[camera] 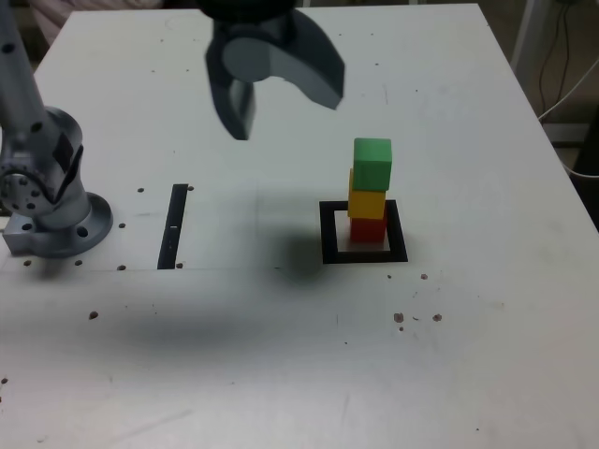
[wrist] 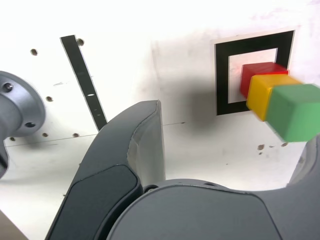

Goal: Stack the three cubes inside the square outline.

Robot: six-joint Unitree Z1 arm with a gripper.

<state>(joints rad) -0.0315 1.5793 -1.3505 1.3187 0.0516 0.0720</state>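
Three-cube stack, with the arm raised clear of it. The red cube [camera: 368,229] sits on the white centre of the square outline [camera: 329,234], toward the outline's right side in the exterior view. The yellow cube [camera: 366,202] rests on the red one, and the green cube [camera: 372,163] tops the column, set slightly toward the exterior view's right and a little askew from the block beneath. The hand [camera: 285,105] hangs in the air above the white counter [camera: 468,355], to the exterior view's left of the stack and well apart from it; its two dark jaws are spread wide and grasp nothing. Its shadow falls on the counter between the outline and the narrow black strip [camera: 174,226]. The arm's grey base [camera: 51,192] is bolted at the exterior view's left edge, just beyond the strip. In the wrist view the same column leans out from the outline [wrist: 222,75], red [wrist: 255,75], yellow [wrist: 264,92] and green [wrist: 296,111] in order, well to the right of the strip [wrist: 85,82].
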